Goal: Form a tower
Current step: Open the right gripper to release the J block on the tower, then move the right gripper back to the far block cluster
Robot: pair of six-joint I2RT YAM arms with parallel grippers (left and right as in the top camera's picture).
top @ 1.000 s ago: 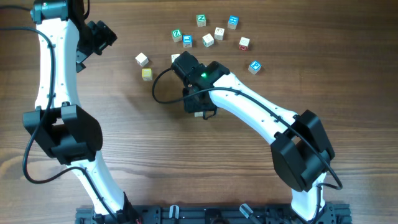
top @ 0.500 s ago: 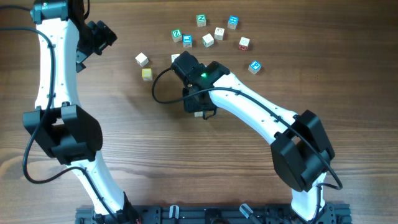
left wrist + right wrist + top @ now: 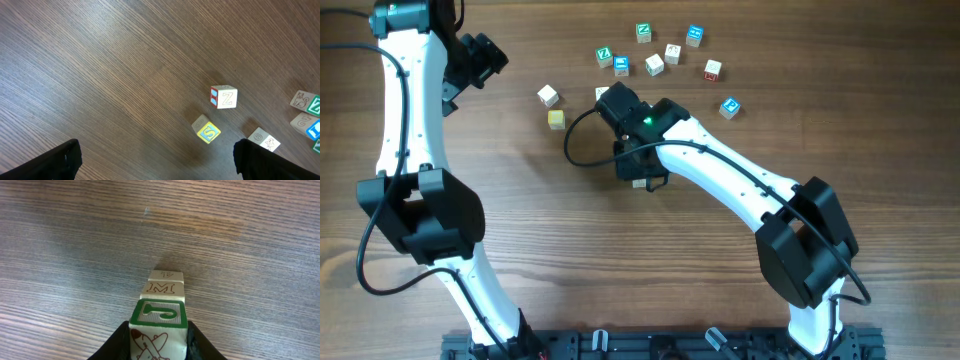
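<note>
In the right wrist view the tower (image 3: pixel 165 287) is a narrow stack of pale wooden cubes, one with a red "M". On top sits a green-faced cube (image 3: pixel 160 314) with a "J" and a red plane on its side. My right gripper (image 3: pixel 159 341) is shut on this top cube, with a black finger against each side. From overhead the right gripper (image 3: pixel 638 168) covers the stack at mid-table. My left gripper (image 3: pixel 157 160) is open over bare wood, far from the stack, and shows at the back left in the overhead view (image 3: pixel 480 55).
Loose cubes lie at the back of the table: a white one (image 3: pixel 548 95), a yellow one (image 3: pixel 556 119), green ones (image 3: pixel 604 55), blue ones (image 3: pixel 729 107) and several more. The left wrist view shows the "Z" cube (image 3: pixel 223 97) and the yellow "S" cube (image 3: pixel 208 132).
</note>
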